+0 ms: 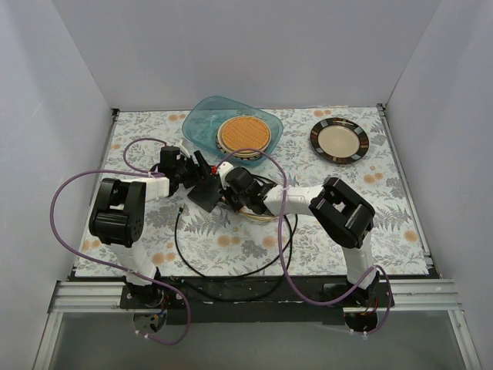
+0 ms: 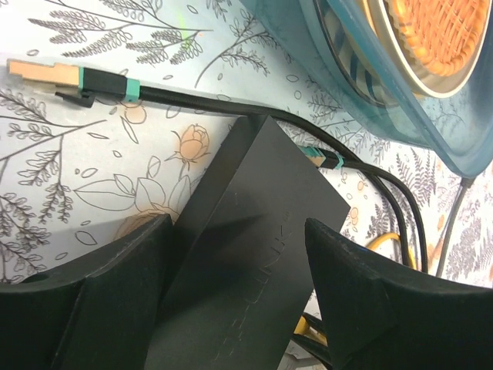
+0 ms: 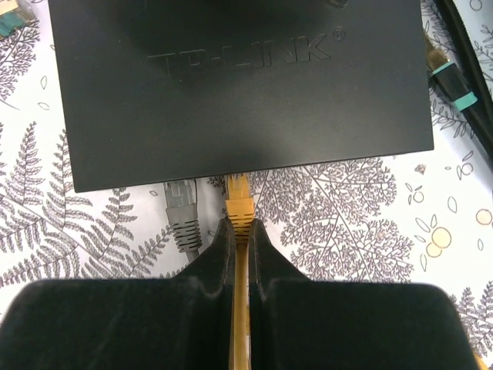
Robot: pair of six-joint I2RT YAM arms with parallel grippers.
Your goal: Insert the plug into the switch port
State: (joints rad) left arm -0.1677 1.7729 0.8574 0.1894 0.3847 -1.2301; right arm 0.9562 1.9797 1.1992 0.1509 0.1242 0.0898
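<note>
Right wrist, plug (image 3: 237,197) in gripper (image 3: 239,228), at switch (image 3: 239,85)

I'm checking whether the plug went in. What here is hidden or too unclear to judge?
1. Ports of the switch: right wrist view, hidden under its near edge, so how deep the yellow plug sits is unknown.
2. Same plug: top view, too small, covered by the right gripper.
3. Port edge: left wrist view, cut off at the bottom.

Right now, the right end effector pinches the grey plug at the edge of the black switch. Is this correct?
Not quite. The right end effector pinches the yellow plug; the grey plug lies ungripped beside it. The rest holds: it is at the edge of the black switch. The right wrist view shows this.
</note>
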